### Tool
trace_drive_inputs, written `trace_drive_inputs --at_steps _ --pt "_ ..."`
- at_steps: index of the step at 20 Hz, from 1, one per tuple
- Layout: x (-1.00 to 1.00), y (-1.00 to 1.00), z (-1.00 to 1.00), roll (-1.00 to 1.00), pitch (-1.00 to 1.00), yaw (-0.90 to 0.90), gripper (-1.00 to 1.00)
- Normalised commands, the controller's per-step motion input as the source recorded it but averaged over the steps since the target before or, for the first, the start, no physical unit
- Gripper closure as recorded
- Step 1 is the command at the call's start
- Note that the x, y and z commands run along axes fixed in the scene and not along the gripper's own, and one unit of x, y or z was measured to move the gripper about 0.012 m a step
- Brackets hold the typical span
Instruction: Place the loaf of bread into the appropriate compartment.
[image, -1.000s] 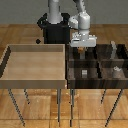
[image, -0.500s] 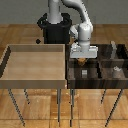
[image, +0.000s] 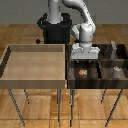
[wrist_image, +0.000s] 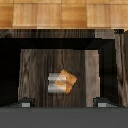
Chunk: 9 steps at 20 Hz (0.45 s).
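Note:
The loaf of bread (image: 83, 73) (wrist_image: 65, 81) is a tiny tan lump with a pale block beside it. It lies on the floor of a dark striped-wood compartment (image: 75, 76) (wrist_image: 35, 70), the near one at the exterior view's left of the divided bin. My gripper (image: 83, 59) (wrist_image: 64, 103) hangs straight above it and stands open. Its two fingertips (wrist_image: 25, 102) are spread wide, well clear of the loaf, with nothing between them.
A large pale wooden tray (image: 35, 79) adjoins the bin toward the exterior view's left. A small grey-white block (image: 117, 70) sits in the neighbouring compartment to the exterior view's right. An upright grey object stands in the far right compartment. Both containers rest on thin metal legs.
The gripper has come down and toward the near side of the bin, over the near compartment. The loaf now shows lying on that compartment's floor.

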Motion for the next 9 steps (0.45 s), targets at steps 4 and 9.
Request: trace_drive_inputs --at_steps 4,9 --pt "0.00 0.00 0.00 0.00 0.00 0.00 -1.00" --pt "0.00 0.00 0.00 0.00 0.00 0.00 -1.00"
